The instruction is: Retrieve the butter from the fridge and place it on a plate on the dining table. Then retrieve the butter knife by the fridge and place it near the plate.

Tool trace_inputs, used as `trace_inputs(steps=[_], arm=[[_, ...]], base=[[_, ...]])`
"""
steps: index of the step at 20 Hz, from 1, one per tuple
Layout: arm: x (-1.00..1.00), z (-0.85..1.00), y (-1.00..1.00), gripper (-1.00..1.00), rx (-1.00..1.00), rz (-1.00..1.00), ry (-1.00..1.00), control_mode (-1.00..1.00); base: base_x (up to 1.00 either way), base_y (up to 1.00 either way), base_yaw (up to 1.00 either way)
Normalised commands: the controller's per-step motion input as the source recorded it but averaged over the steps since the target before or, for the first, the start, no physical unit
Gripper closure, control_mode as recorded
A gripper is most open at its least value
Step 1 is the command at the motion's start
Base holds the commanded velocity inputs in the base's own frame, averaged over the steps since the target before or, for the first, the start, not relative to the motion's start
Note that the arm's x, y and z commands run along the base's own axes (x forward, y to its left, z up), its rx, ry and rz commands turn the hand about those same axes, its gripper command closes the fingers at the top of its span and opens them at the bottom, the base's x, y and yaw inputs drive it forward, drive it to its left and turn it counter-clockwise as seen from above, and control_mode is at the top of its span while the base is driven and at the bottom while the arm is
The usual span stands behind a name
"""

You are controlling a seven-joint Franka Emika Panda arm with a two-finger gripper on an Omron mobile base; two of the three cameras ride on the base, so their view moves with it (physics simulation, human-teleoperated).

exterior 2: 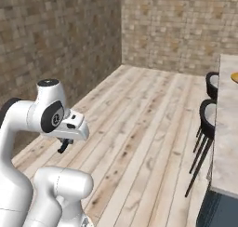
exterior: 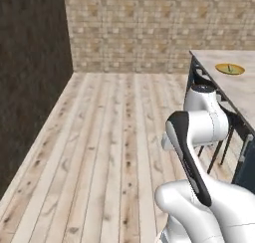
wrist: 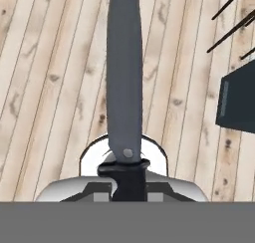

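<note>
Knife transport is the step we judge to be in hand: our gripper is clamped tight on the handle of the slim all-dark butter knife, whose blade runs straight out ahead of the hand over the pale plank floor. The round yellow-rimmed plate sits on the beige marbled dining table, well apart from the hand, with what looks like the small butter stick on its centre, though it is too small to be sure. To do this well, we should keep the grip firm and the blade level while the base closes on the table, steer wide of the black round stools, and set the knife flat just beside the plate. We count one knife, one plate, and two stools in the right base view.
</note>
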Motion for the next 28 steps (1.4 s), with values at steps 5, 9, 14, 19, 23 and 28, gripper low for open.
trace_inputs(steps=[5, 9, 14, 19, 23, 28], arm=[[0.0, 0.0, 0.0, 1.0, 0.0, 0.0, 0.0, 1.0], [0.0, 0.0, 0.0, 1.0, 0.0, 0.0, 0.0, 1.0], [0.0, 0.0, 0.0, 1.0, 0.0, 0.0, 0.0, 1.0], [0.0, 0.0, 0.0, 1.0, 0.0, 0.0, 0.0, 1.0], [0.0, 0.0, 0.0, 1.0, 0.0, 0.0, 0.0, 1.0], [0.0, 0.0, 0.0, 1.0, 0.0, 0.0, 0.0, 1.0]], base=[[0.99, 0.66, -0.6], [0.97, 0.67, -0.61], [0.96, 0.74, -0.61], [0.87, 0.82, -0.6], [0.62, 0.97, -0.56], [0.57, 0.94, -0.58]])
